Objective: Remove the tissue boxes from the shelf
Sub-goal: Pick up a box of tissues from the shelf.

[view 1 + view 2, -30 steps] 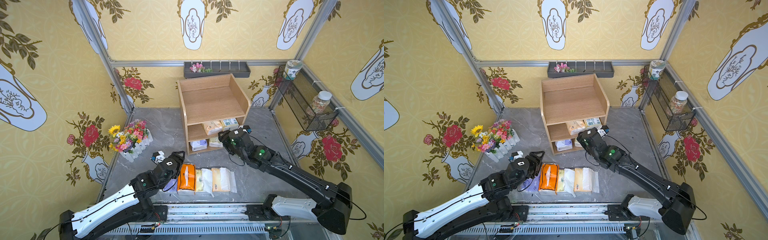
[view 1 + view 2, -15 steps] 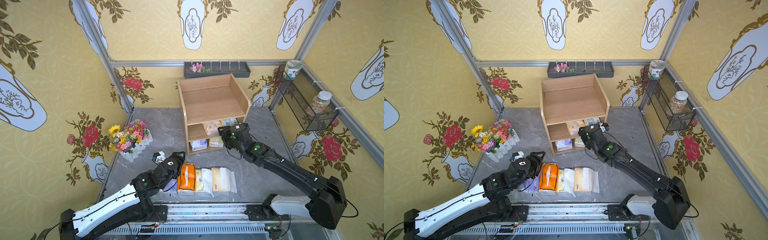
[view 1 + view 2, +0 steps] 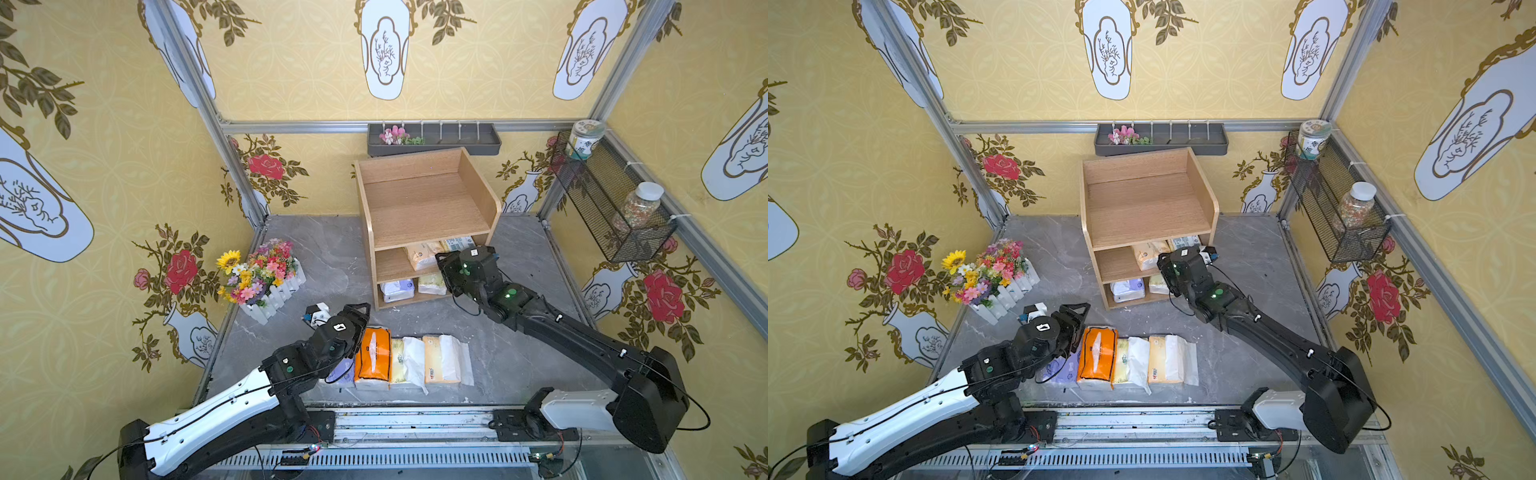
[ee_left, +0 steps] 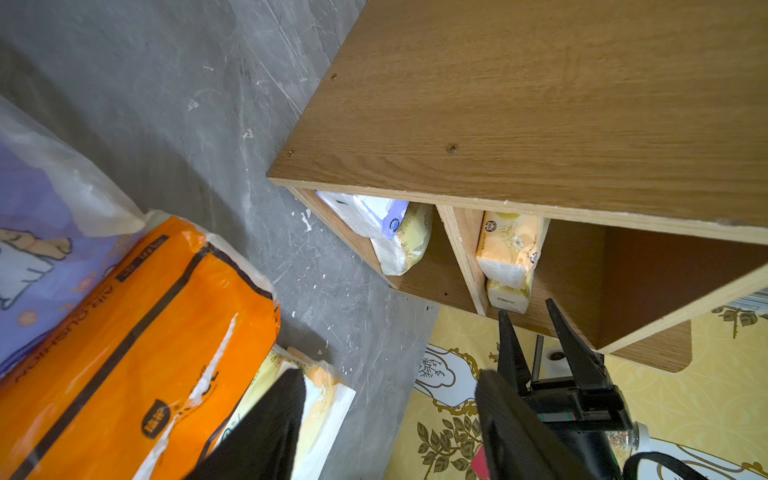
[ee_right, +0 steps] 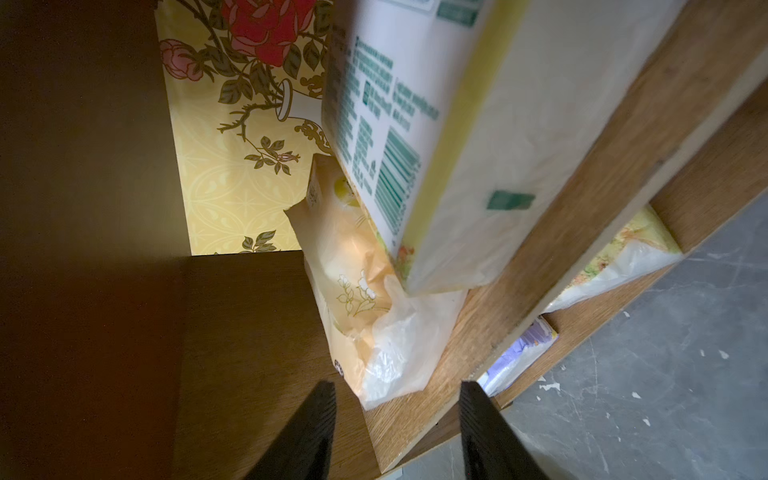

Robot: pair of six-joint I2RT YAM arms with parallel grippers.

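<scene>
The wooden shelf (image 3: 424, 208) stands at the back. Its middle tier holds a cream tissue pack (image 3: 420, 255) and a white one with green print (image 3: 457, 242). The bottom tier holds a lavender pack (image 3: 397, 289) and a pale yellow one (image 3: 432, 284). My right gripper (image 5: 395, 399) is open at the front of the middle tier, its fingertips on either side of the cream pack's (image 5: 357, 299) plastic end without touching it. An orange pack (image 3: 372, 353), a pale yellow pack (image 3: 401, 359) and a cream pack (image 3: 440, 359) lie in a row on the floor. My left gripper (image 4: 386, 399) hangs open and empty over a lavender pack (image 3: 340, 370) beside them.
A flower planter with a white fence (image 3: 266, 278) stands at the left of the floor. A black wire basket (image 3: 611, 208) with two jars hangs on the right wall. A dark grey tray (image 3: 432, 139) is fixed to the back wall above the shelf.
My right gripper has moved forward to the front of the shelf's middle tier and its jaws have narrowed somewhat. The left arm has stayed where it was.
</scene>
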